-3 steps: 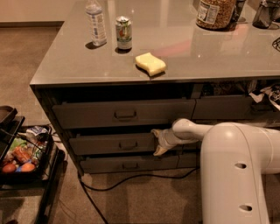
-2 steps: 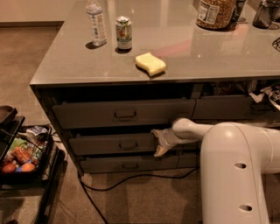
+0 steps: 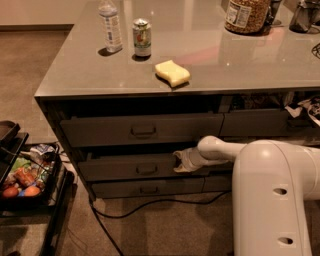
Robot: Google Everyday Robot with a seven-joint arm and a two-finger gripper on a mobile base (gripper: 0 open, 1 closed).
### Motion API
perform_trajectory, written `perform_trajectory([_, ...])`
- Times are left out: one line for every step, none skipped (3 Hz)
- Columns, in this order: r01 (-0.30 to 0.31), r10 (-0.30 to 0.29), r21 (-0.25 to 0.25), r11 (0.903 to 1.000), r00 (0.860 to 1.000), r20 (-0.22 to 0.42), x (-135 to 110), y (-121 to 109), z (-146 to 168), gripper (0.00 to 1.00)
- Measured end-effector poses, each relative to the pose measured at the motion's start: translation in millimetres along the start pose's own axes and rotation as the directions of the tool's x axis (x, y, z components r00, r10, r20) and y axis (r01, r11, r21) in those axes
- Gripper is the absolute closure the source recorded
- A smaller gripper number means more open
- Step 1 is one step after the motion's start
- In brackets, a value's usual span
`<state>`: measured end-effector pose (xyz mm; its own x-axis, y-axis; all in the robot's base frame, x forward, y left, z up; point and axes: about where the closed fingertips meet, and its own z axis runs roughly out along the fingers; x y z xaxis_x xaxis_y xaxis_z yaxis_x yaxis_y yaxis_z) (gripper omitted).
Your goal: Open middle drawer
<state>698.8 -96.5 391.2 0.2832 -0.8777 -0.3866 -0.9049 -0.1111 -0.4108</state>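
Note:
The middle drawer [image 3: 125, 167] is the dark grey front with a small central pull handle [image 3: 146, 169], between a taller drawer above and a slimmer one below. It stands slightly out from the cabinet, with a dark gap above its front. My gripper [image 3: 181, 161] is at the right end of this drawer's front, at its top edge, to the right of the handle. My white arm [image 3: 270, 190] reaches in from the lower right and covers the cabinet there.
The top drawer [image 3: 142, 130] also stands ajar; the bottom drawer [image 3: 148, 189] looks closed. On the counter stand a water bottle [image 3: 111, 25], a can [image 3: 142, 37], a yellow sponge [image 3: 172, 73] and a jar [image 3: 245, 15]. A black cart with snacks [image 3: 25, 175] stands left. A cable [image 3: 150, 207] lies on the floor.

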Motion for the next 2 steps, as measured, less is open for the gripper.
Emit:
perform_trajectory([-0.002,0.002,0.0,1.0,1.0,0.002,-2.2,0.6,-3.2,0.75])
perform_trajectory([-0.002,0.002,0.0,1.0,1.0,0.002,-3.4,-0.7,-5.8,0.62])
